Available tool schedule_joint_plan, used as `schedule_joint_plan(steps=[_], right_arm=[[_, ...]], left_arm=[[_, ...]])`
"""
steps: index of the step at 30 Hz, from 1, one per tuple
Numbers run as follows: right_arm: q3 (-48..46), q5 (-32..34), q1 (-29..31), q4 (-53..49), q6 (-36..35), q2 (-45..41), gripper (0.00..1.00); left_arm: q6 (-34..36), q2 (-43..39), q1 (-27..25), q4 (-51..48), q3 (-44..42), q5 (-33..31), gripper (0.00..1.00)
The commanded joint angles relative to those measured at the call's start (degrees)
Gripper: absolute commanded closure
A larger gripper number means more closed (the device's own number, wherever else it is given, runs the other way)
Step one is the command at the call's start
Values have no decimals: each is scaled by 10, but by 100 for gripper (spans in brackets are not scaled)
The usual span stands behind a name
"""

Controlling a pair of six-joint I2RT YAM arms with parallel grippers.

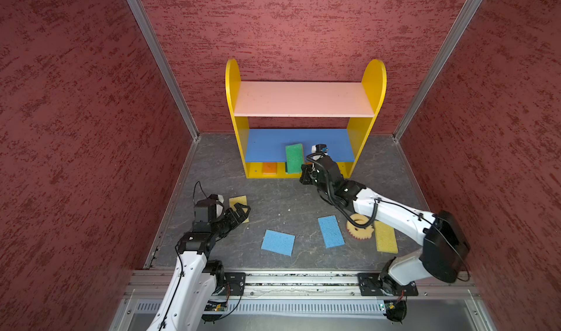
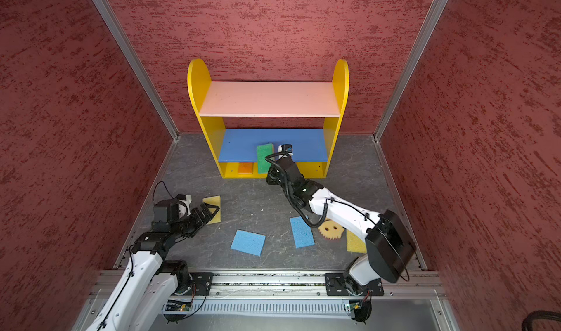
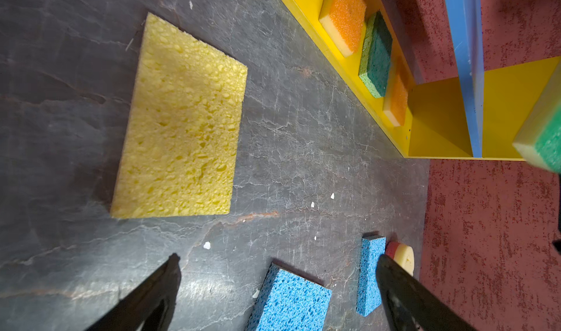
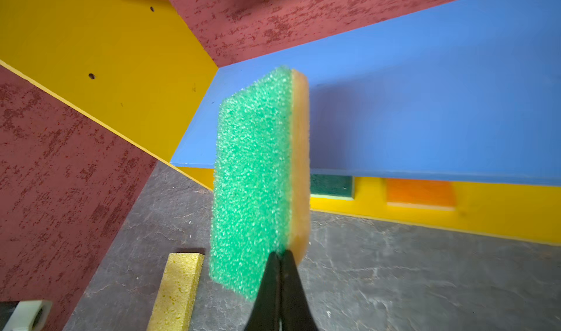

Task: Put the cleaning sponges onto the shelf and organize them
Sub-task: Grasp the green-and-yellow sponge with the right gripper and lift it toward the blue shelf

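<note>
The shelf (image 1: 233,101) stands at the back wall; its pink top board (image 1: 303,98) is bare. My right gripper (image 4: 280,253) is shut on the near edge of a green sponge (image 4: 252,180) (image 1: 294,158), held on edge at the front of the blue middle board (image 4: 425,101). On the yellow bottom board lie an orange sponge (image 3: 346,13), a dark green one (image 3: 376,56) and another orange one (image 3: 396,98). My left gripper (image 3: 277,258) (image 1: 243,209) hangs open just above the floor beside a flat yellow sponge (image 3: 182,126), holding nothing.
On the grey floor lie two blue sponges (image 1: 278,242) (image 1: 331,231), the round yellow smiley sponge (image 1: 359,230) partly under my right arm, and a long yellow sponge (image 1: 385,237). Red walls close in left, right and back. A metal rail (image 1: 303,279) runs along the front.
</note>
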Motion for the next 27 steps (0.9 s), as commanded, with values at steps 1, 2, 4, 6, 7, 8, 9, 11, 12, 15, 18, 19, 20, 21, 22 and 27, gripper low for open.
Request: schedule_joint_plan(steps=[1,2,4,6,7,8,9,11,12,15,18,19,20,21,22,27], right_arm=[[81,-43,2,-1,-7,71,100],[102,-44,1,-2,-1,91,100],[149,-44,1,-1,8,131,100],[192,-49,-2,-5,15,170,100],[217,-55,-5,-13,21,190,100],[237,-63,-9,-20,27,206,100],[257,-72,-12,-23,32,224,100],[286,-79,-15,-25,40,250,100],[300,-80,-16,-29,42,264,100],[336,-89,-20,-40,59,295,100],[361,-91,-21,-46,80,319,100],[371,-90,-21,-52,86,324,100],[378,-91,-22,-55,92,331,100],[383,-92,-23,-57,97,336,100],[387,-91,-23,-59,102,338,100],[389,-79,-23,-64,127,342,100]], left_arm=[[11,-9,4,5,-8,5,0],[10,-12,4,3,-7,4,1],[10,-18,4,-1,-6,-1,0],[10,-19,5,-1,-8,-2,0],[11,-17,5,-1,-8,-2,0],[11,-14,5,1,-7,-1,0],[12,-11,6,1,-6,-1,1],[12,-4,6,3,-6,0,0],[12,-1,6,4,-7,0,0],[12,0,7,4,-7,-2,0],[11,-2,8,3,-7,-3,0],[10,-2,8,3,-7,-4,0],[10,-2,8,3,-7,-4,0],[10,-2,8,3,-8,-4,0],[10,-2,9,3,-7,-4,0],[10,-2,9,3,-8,-6,0]])
